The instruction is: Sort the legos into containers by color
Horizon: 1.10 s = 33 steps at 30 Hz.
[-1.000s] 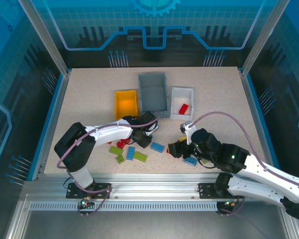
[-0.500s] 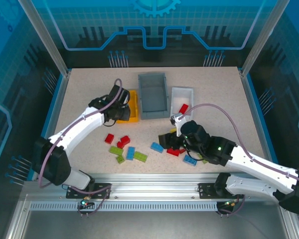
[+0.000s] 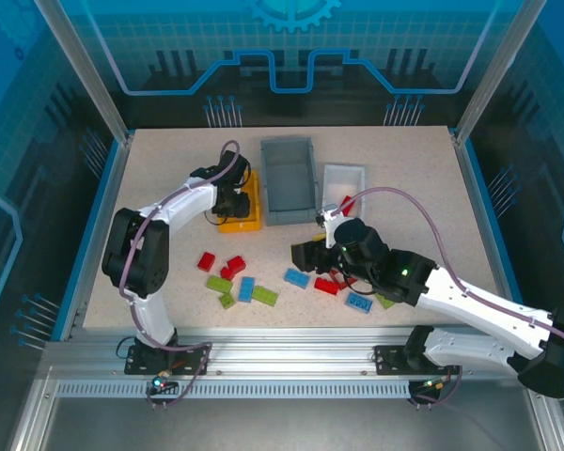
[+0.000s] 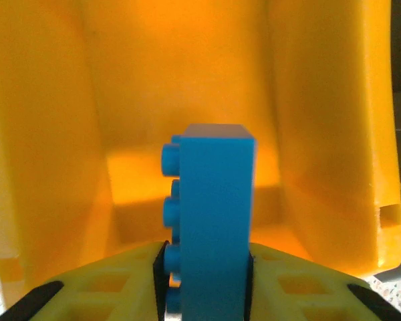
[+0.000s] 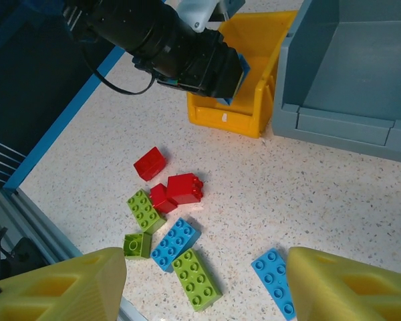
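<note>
L tool point(image 4: 207, 271) has a blue brick point(image 4: 210, 214) clamped btwn its pads, jaws only as wide as the brick. Brick stands on end, studs to frame left, at centre-bottom of the L wrist view, w/ the yellow bin point(image 4: 321, 134) walls behind and to both sides. Can't tell if it touches the bin floor. Top view: L tool point(image 3: 233, 199) over the yellow bin point(image 3: 250, 223), upper left of centre. R wrist view has that tool at top centre, a sliver of blue brick point(image 5: 241, 69) at its tip, above the yellow bin point(image 5: 222, 117).

R tool point(image 5: 204, 271) is wide open w/ nothing in it. Its fingers point(image 5: 60, 284) sit in the lower corners of its view, above the counter point(image 5: 334, 194). Top view: R tool point(image 3: 310, 254) near frame centre, just below the white bin point(image 3: 343, 173), which holds one red brick point(image 3: 346, 203). Grey bin point(image 3: 289, 178) sits btwn yellow & white, just beside both.

Loose bricks point(image 3: 246, 288) lie on the counter point(image 3: 169, 178) at lower centre, mixed red, green & blue, from below the yellow bin across to under the R arm. R wrist view: loose bricks point(image 5: 175, 242) at lower left, two red ones touching, green & blue just below.
</note>
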### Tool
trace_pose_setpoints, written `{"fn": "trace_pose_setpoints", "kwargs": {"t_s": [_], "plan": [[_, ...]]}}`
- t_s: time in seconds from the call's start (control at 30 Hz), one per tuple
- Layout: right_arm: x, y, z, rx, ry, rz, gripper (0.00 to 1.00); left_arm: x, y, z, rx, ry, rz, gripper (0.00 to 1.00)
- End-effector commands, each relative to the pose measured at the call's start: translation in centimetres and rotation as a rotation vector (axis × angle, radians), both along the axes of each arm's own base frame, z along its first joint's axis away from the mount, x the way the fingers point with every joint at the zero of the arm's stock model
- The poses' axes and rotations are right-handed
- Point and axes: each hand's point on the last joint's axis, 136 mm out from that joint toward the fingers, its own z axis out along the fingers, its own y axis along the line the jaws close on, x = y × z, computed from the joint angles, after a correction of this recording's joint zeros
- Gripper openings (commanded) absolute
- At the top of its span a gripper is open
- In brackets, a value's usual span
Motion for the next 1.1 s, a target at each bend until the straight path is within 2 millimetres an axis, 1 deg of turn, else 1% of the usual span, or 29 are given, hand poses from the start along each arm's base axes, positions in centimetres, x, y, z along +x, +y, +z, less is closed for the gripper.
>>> {"fn": "trace_pose_setpoints", "kwargs": {"t_s": [0.0, 0.03, 0.1, 0.13, 0.2, 0.27, 0.3, 0.33, 0.4, 0.43, 0.47, 0.5, 0.57, 0.6, 0.67, 0.8, 0.87, 0.9, 0.97, 1.07], "plan": [[0.3, -0.9, 0.1, 0.011, 0.012, -0.048, 0.66, 1.7, -1.4, 2.1, -0.075, -0.064, -0.012, 0.44], [0.4, -1.3, -0.3, -0.001, 0.025, -0.069, 0.66, 1.6, -1.4, 2.4, -0.08, -0.068, -0.014, 0.49], [0.6, -3.1, -1.8, -0.051, 0.073, -0.156, 0.66, 1.4, -1.4, 3.4, -0.088, -0.081, -0.015, 0.57], [0.6, -4.1, -2.6, -0.081, 0.103, -0.206, 0.66, 1.4, -1.4, 4.0, -0.096, -0.093, -0.015, 0.6], [0.4, -6.9, -4.3, -0.149, 0.166, -0.336, 0.66, 1.1, -1.5, 5.6, -0.114, -0.128, -0.011, 0.62], [0.0, -9.5, -5.4, -0.182, 0.23, -0.456, 0.65, 0.7, -1.5, 7.4, -0.142, -0.164, -0.005, 0.63], [-0.1, -10.4, -5.8, -0.192, 0.252, -0.492, 0.64, 0.4, -1.6, 8.4, -0.158, -0.182, -0.002, 0.63], [-0.4, -11.8, -6.5, -0.217, 0.288, -0.546, 0.62, 0.0, -2.0, 9.5, -0.184, -0.208, -0.009, 0.65], [-1.4, -15.3, -7.9, -0.281, 0.379, -0.686, 0.62, -1.3, -3.4, 11.6, -0.226, -0.259, -0.052, 0.67], [-1.9, -17.1, -8.9, -0.311, 0.438, -0.757, 0.62, -2.2, -4.5, 12.7, -0.254, -0.293, -0.086, 0.68], [-2.3, -18.5, -9.9, -0.326, 0.494, -0.806, 0.61, -3.3, -5.8, 13.6, -0.288, -0.318, -0.122, 0.69], [-2.8, -19.5, -11.1, -0.341, 0.543, -0.83, 0.61, -4.3, -7.1, 14.2, -0.325, -0.34, -0.158, 0.69], [-3.0, -21.2, -12.9, -0.322, 0.624, -0.87, 0.6, -7.4, -10.5, 15.7, -0.411, -0.4, -0.25, 0.71], [-3.0, -21.7, -13.7, -0.311, 0.644, -0.88, 0.6, -8.8, -12.1, 16.3, -0.454, -0.423, -0.294, 0.71], [-2.6, -22.6, -15.1, -0.276, 0.688, -0.891, 0.6, -12.0, -14.8, 16.7, -0.543, -0.448, -0.361, 0.73], [-1.7, -23.3, -17.0, -0.23, 0.752, -0.875, 0.61, -17.5, -18.6, 17.5, -0.675, -0.475, -0.447, 0.75], [-1.5, -23.4, -17.8, -0.222, 0.783, -0.865, 0.59, -19.4, -19.4, 17.2, -0.674, -0.477, -0.478, 0.76], [-1.5, -23.4, -18.1, -0.225, 0.79, -0.865, 0.59, -20.0, -19.6, 16.8, -0.665, -0.466, -0.485, 0.75], [-1.6, -23.6, -18.7, -0.233, 0.811, -0.876, 0.57, -20.5, -19.3, 16.0, -0.645, -0.441, -0.481, 0.75], [-1.7, -23.8, -19.6, -0.229, 0.833, -0.887, 0.56, -20.7, -18.5, 15.8, -0.637, -0.457, -0.475, 0.75]]}}
